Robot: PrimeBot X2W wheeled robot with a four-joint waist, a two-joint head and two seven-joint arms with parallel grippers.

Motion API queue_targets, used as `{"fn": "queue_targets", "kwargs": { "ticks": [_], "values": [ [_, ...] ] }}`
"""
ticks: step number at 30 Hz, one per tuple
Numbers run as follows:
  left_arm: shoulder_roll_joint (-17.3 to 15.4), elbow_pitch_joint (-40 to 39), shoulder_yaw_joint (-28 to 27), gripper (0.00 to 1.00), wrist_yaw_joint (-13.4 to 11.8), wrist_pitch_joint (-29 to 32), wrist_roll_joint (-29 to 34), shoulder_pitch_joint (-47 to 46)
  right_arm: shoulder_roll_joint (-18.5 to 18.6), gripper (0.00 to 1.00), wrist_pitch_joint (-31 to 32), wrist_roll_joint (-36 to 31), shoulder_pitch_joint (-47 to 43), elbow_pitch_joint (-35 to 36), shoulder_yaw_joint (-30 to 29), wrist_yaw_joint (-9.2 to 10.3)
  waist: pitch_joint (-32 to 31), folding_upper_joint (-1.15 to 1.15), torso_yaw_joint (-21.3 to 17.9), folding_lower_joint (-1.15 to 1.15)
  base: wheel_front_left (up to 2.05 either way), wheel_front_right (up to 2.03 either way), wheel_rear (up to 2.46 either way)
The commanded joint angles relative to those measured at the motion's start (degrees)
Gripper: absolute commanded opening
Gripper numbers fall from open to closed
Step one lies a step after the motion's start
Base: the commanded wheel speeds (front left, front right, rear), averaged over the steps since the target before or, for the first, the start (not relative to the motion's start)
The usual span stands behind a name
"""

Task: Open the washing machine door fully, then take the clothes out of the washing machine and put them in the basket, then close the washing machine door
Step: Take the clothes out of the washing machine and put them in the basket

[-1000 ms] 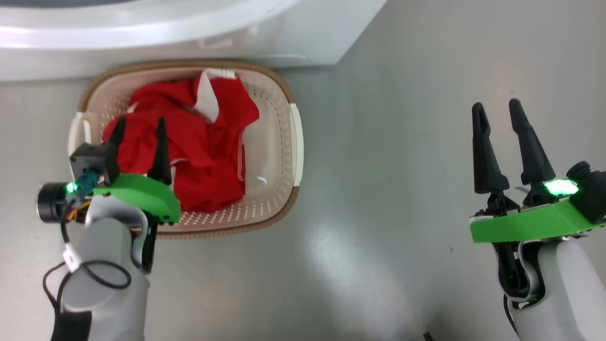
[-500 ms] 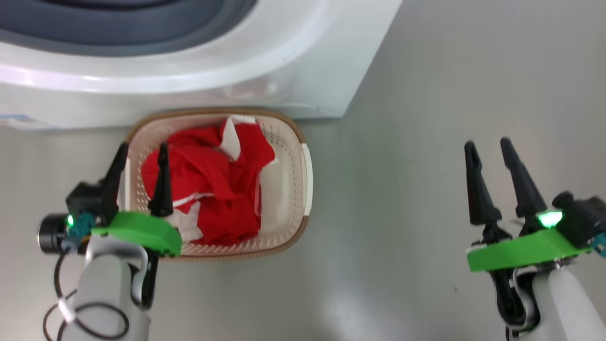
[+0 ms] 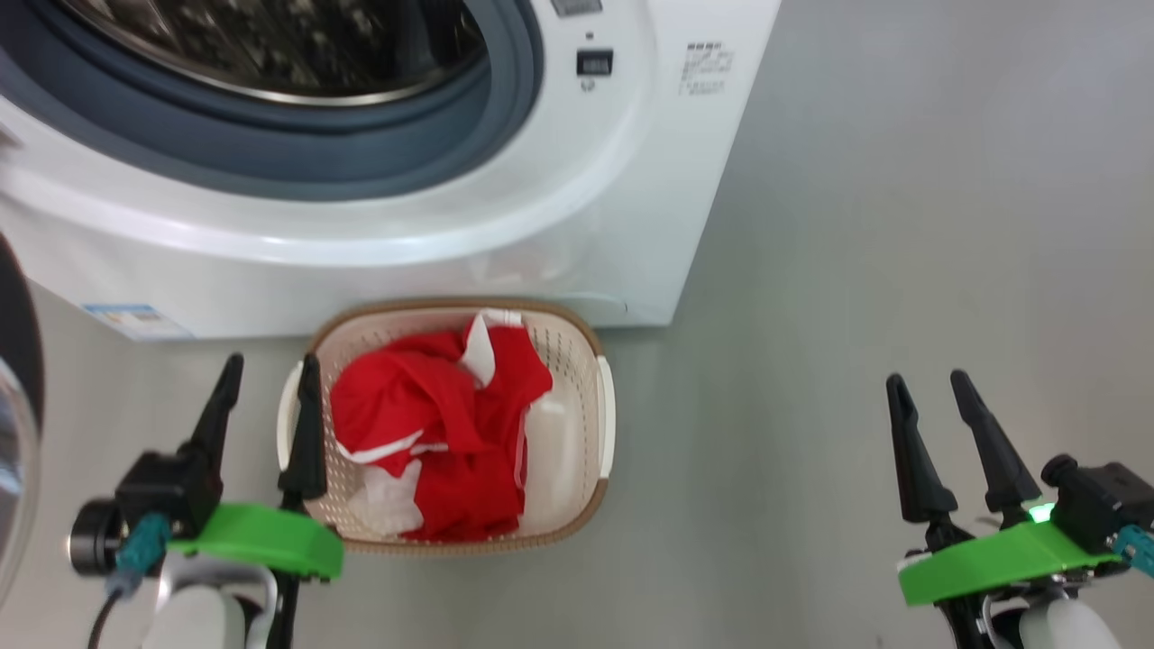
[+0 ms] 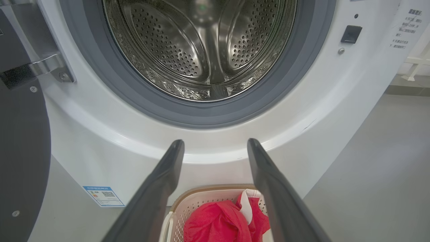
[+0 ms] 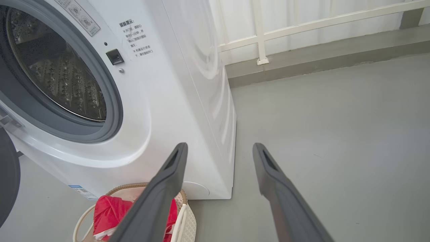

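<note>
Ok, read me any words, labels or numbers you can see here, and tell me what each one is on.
Printed note on the washing machine front, right of the opening: Chinese characters, too small to read.
Blue label sticker low on its front: too small to read.
Strip label beside the opening's top: blurred.
Nothing can be quoted.

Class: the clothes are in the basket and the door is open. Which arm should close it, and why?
Left, probably. The washing machine door stands open at the robot's left, close beside the open left gripper; the right gripper is far over on the other side.
</note>
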State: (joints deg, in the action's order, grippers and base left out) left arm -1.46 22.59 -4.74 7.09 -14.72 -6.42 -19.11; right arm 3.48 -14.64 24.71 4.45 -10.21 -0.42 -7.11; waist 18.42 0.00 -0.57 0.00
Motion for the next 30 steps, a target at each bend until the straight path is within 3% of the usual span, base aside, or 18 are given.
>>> {"fn": "queue_targets", "kwargs": {
  "ticks": [1, 11, 30],
  "values": [
    [-1.43, -2.34, -1.83, 1.00, 0.22, -0.28, -0.31, 1.90, 0.90, 1.00, -0.36, 0.28, -0.93, 1.11, 1.43, -0.37, -3.81, 0.00, 0.56, 0.00, 0.00, 0.00, 0.00],
    [-1.43, -9.57, -1.52, 1.00, 0.23, -0.28, -1.29, 11.22, 2.04, 1.00, -0.36, 0.80, -4.93, 1.45, 1.69, -0.37, -9.95, 0.00, 0.90, 0.00, 0.00, 0.00, 0.00],
    [-1.42, -15.13, -1.67, 1.00, -0.60, -0.28, -2.23, 21.40, 2.37, 1.00, -0.36, 0.96, -9.93, 2.32, 0.27, -0.37, -13.71, 0.00, 1.58, 0.00, 0.00, 0.00, 0.00]
  ]
}}
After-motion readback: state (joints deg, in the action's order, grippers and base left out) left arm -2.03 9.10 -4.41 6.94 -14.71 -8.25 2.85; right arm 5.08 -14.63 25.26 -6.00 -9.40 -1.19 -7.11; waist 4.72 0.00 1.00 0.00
